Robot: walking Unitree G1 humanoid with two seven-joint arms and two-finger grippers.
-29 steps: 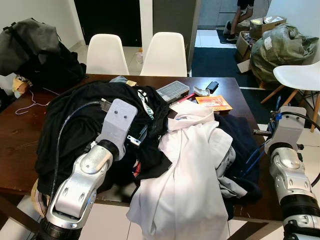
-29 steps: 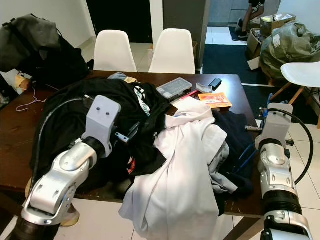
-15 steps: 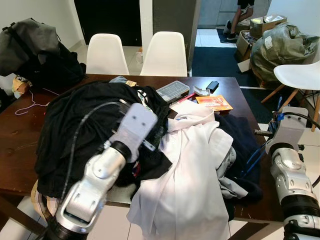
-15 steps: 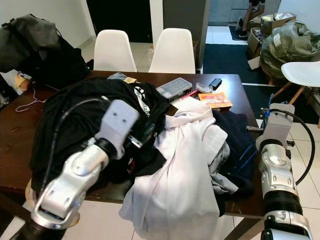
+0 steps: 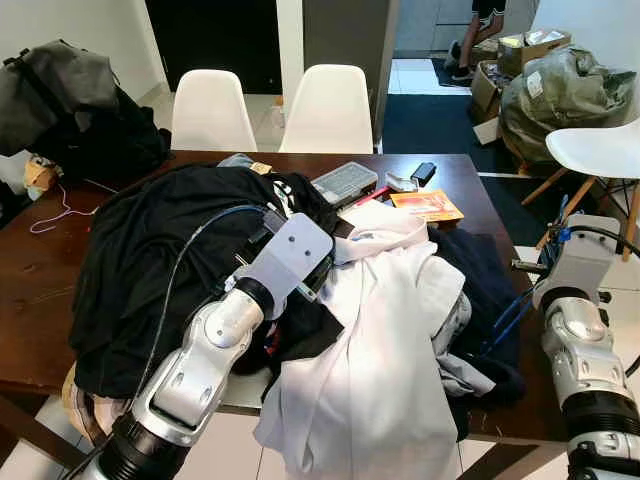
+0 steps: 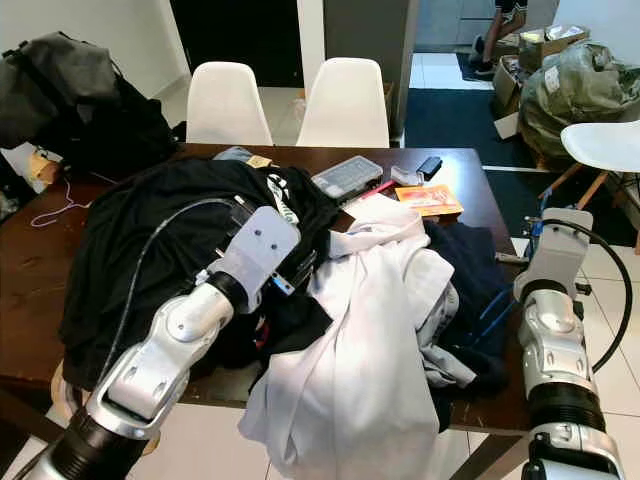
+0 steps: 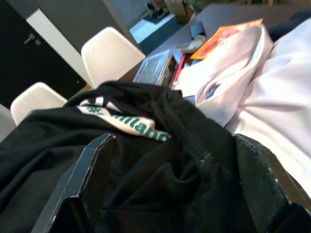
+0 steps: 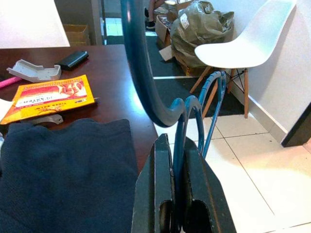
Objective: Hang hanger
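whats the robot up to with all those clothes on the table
The robot stands at a dark wooden table heaped with clothes. Its right hand is shut on a blue plastic hanger and holds it by the table's right edge, above a dark navy garment. Its left hand reaches over the pile with its fingers spread around folds of a black shirt with white and green lettering, right beside a white collared shirt. Nothing is on the hanger yet.
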